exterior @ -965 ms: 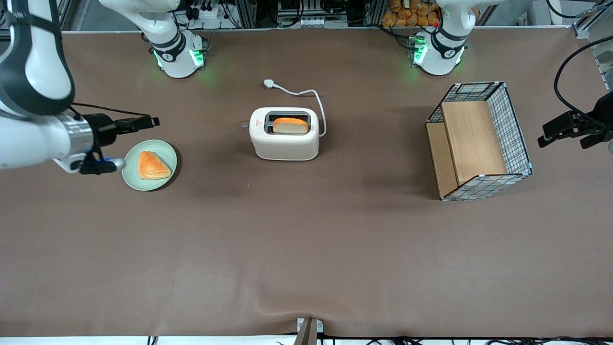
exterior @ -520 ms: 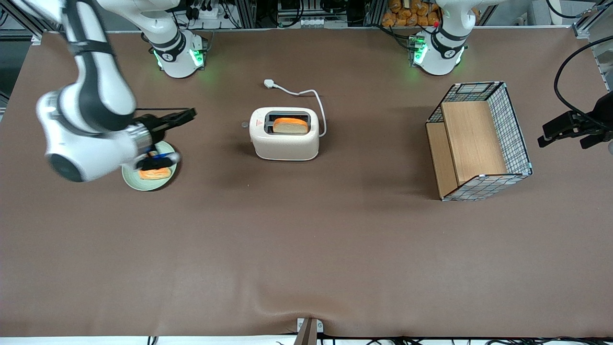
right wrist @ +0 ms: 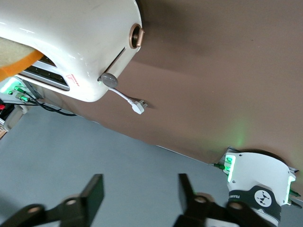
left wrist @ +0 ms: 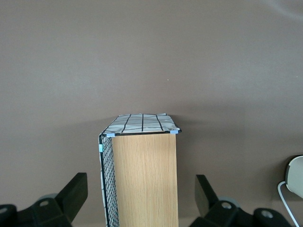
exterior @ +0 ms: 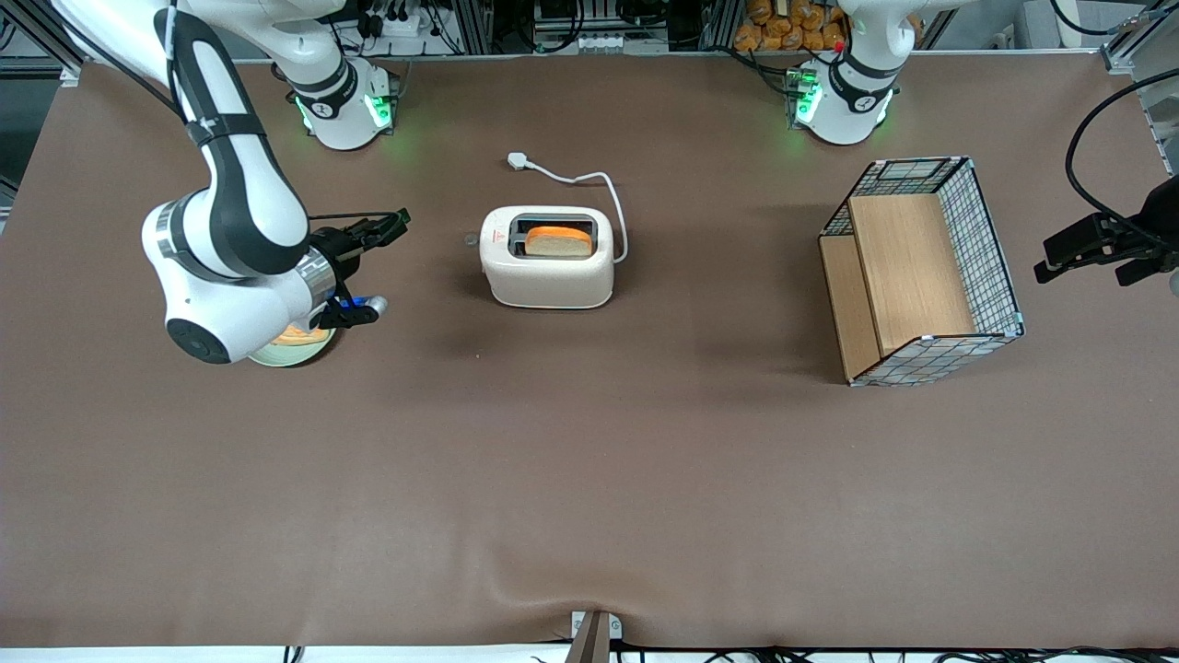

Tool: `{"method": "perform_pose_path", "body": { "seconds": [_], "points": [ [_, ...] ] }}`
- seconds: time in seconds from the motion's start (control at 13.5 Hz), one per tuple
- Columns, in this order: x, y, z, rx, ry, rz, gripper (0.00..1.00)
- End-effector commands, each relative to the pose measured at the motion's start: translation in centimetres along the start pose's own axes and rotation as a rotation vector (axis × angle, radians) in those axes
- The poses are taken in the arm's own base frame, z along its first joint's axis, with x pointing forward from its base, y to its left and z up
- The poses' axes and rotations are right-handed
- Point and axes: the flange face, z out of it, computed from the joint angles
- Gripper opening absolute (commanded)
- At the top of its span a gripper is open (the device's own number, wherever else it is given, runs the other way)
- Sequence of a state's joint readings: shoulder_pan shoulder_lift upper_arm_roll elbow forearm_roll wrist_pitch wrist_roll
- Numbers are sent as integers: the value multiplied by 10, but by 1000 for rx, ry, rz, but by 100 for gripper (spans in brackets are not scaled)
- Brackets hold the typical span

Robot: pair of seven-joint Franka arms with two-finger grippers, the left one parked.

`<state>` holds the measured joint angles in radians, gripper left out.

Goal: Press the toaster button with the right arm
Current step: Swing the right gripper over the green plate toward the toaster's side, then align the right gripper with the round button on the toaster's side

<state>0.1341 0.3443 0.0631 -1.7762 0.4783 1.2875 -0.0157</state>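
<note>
one slice of bread [exterior: 558, 241] sits in the toaster [exterior: 547, 257] at mid-table, cord [exterior: 601, 189] trailing away from the front camera. your right arm [exterior: 235, 235] holds its gripper [exterior: 398, 221] higher than the toaster button [exterior: 472, 239], near it but apart, fingers [right wrist: 93, 195] spread open and empty. you see the grey button [right wrist: 109, 79] on the narrow end face in the wrist view. a green plate [exterior: 293, 347] lies under the arm; the wire basket [exterior: 921, 267] stands toward the parked arm's end.

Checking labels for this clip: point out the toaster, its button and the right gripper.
toaster [exterior: 553, 276]: front view, cream side wall.
toaster button [right wrist: 108, 79]: right wrist view, grey knob face.
right gripper [exterior: 398, 222]: front view, between its open fingers.
</note>
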Motion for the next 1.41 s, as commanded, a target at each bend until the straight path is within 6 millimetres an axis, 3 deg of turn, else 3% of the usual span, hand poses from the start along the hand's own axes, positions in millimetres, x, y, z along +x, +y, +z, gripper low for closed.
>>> {"method": "perform_pose_path", "body": {
  "seconds": [0.0,0.37,0.67,0.97,1.34],
  "points": [
    [3,1,5,41,13,6,0],
    [22,-7,35,120,59,13,0],
    [31,-1,56,209,103,49,0],
    [14,-11,62,202,201,47,0],
    [15,-9,72,252,199,64,0]
  ]
}}
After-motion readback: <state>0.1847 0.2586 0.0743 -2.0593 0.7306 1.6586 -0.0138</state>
